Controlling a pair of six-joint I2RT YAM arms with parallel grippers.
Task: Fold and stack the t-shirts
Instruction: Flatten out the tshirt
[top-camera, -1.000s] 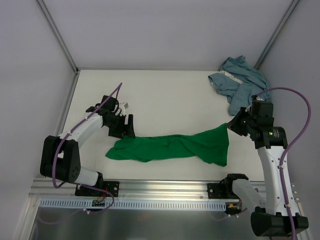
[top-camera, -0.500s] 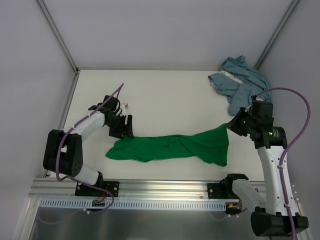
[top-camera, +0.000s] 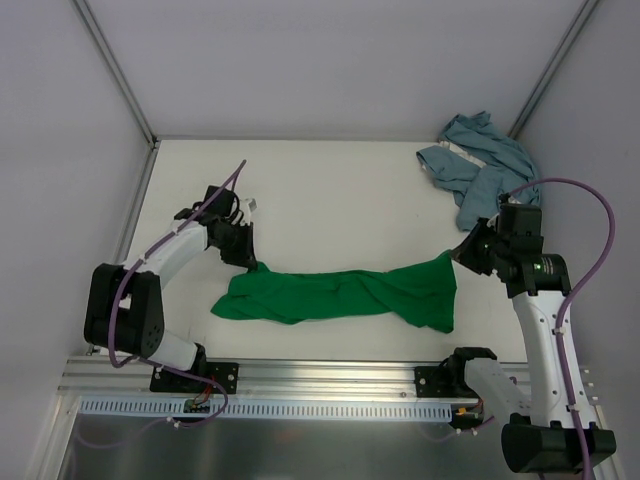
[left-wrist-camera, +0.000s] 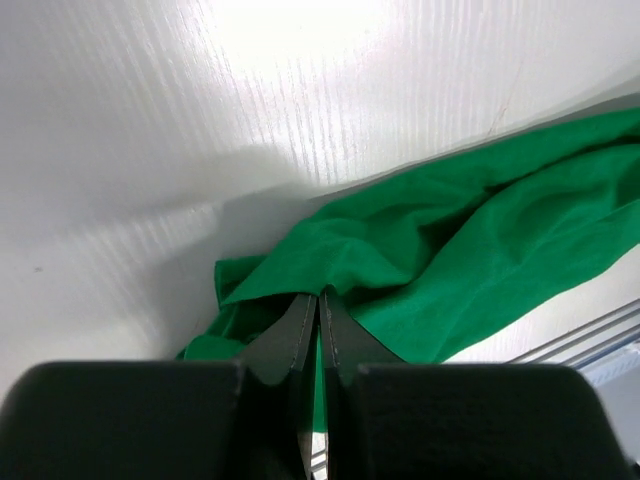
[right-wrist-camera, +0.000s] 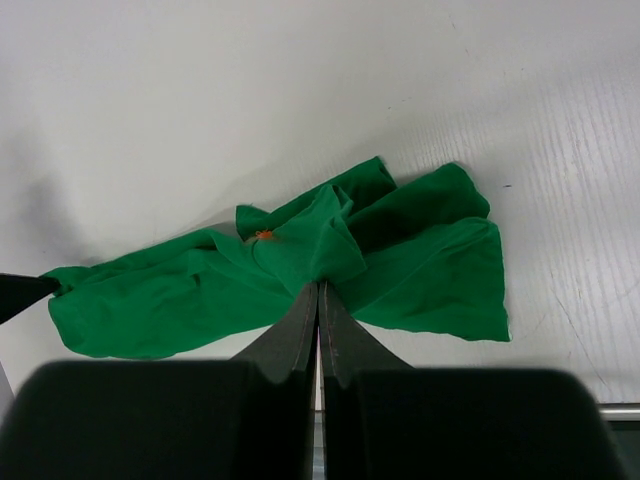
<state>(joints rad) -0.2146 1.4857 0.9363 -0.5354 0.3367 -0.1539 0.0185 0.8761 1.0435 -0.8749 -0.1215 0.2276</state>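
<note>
Two shirts sit on the white bench (top-camera: 330, 190). The green t-shirt (top-camera: 340, 293) is drawn out in a long rumpled band across the lower middle of the overhead view. The blue-grey t-shirt (top-camera: 478, 165) lies bunched in the upper right corner, well apart from it. The left end effector (top-camera: 246, 262) is clenched on the green cloth's left end, and the right end effector (top-camera: 458, 252) pinches a fold at its right end.

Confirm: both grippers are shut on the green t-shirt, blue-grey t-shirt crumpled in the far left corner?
Wrong corner: the blue-grey t-shirt lies crumpled in the far right corner, as the top external view shows. The left gripper and right gripper are indeed shut on the green t-shirt.
</note>
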